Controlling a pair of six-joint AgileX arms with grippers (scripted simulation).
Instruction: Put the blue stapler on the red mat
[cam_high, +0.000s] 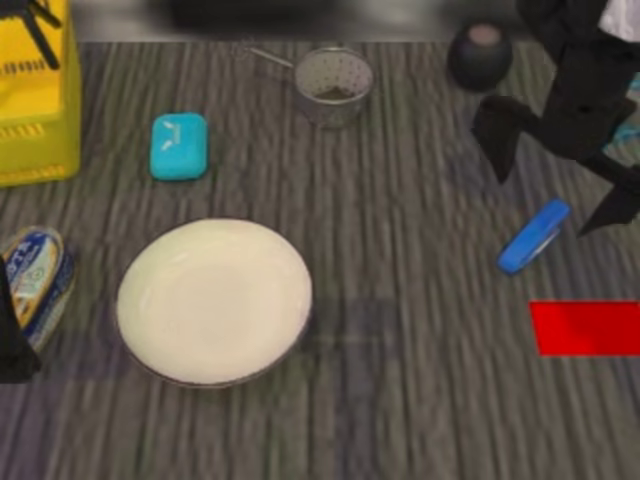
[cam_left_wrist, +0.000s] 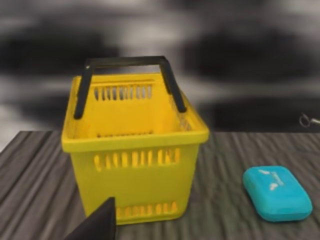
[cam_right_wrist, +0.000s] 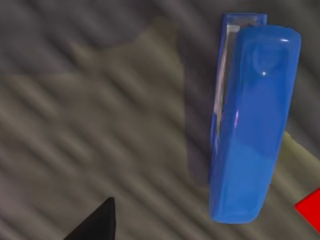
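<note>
The blue stapler (cam_high: 533, 237) lies slanted on the table near the right side, and it fills the right wrist view (cam_right_wrist: 255, 125) with its silvery edge showing. The red mat (cam_high: 585, 327) lies flat at the right edge, a short way nearer the front than the stapler; only its corner (cam_right_wrist: 310, 207) shows in the wrist view. My right gripper (cam_high: 541, 205) hovers over the stapler's far end, open and holding nothing, with one dark finger (cam_high: 497, 140) to the stapler's left. My left gripper (cam_high: 10, 345) is parked at the left edge, open and empty.
A yellow basket (cam_high: 35, 100) stands at the back left, with a cyan block (cam_high: 179, 146) beside it. A white plate (cam_high: 213, 300) sits left of centre and a tin (cam_high: 35, 280) lies at the left edge. At the back stand a metal strainer (cam_high: 333, 85) and a dark round object (cam_high: 480, 55).
</note>
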